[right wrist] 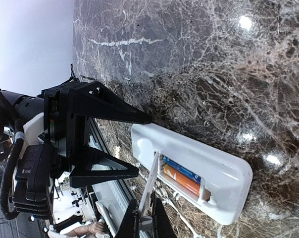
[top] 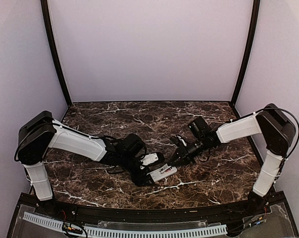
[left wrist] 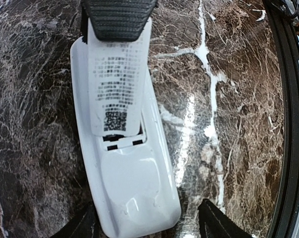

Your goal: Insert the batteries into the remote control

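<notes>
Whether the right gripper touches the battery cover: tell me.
Touching. The right wrist view shows the right gripper pinched shut on the thin battery cover, no gap.

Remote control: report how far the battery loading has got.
Done: two batteries lie in the remote control's open compartment. In hand: the right gripper pinches the battery cover, which is tilted over that compartment and not seated. The left gripper stands open, its fingers on either side of the remote's end. Left: lay the cover flat and close it.
</notes>
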You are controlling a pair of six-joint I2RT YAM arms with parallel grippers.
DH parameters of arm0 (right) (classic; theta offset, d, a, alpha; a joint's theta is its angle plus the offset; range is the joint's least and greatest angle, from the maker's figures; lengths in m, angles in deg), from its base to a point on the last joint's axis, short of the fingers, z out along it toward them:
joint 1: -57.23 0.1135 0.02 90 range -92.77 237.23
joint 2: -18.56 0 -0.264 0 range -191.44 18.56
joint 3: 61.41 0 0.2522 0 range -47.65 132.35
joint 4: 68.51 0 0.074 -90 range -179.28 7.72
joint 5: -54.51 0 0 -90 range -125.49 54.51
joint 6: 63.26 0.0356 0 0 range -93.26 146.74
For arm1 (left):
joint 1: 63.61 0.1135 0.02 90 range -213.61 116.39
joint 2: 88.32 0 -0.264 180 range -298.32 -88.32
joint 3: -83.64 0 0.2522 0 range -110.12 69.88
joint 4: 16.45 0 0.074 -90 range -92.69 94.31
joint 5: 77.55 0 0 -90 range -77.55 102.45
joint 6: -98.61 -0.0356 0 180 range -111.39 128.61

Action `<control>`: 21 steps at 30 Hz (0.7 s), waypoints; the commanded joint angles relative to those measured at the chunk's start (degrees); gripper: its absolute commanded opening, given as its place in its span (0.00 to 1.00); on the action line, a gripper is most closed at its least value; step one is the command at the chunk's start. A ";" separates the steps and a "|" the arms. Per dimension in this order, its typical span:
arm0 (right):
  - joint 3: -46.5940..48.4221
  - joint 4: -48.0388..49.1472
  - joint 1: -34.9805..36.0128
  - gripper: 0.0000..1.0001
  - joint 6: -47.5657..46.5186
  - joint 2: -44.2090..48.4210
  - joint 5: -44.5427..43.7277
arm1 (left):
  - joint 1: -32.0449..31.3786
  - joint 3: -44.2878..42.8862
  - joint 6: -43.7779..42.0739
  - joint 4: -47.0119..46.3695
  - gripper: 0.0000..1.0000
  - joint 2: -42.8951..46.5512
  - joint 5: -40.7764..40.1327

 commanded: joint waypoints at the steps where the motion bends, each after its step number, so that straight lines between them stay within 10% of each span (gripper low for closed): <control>1: 1.28 -2.12 -0.49 0.00 -2.97 -1.34 0.78 | -1.41 1.64 0.95 3.28 0.68 -2.00 -2.69; 21: 2.14 -4.56 -0.64 0.00 -6.63 -2.14 4.38 | -5.45 1.71 -0.43 5.48 0.56 -4.13 -10.27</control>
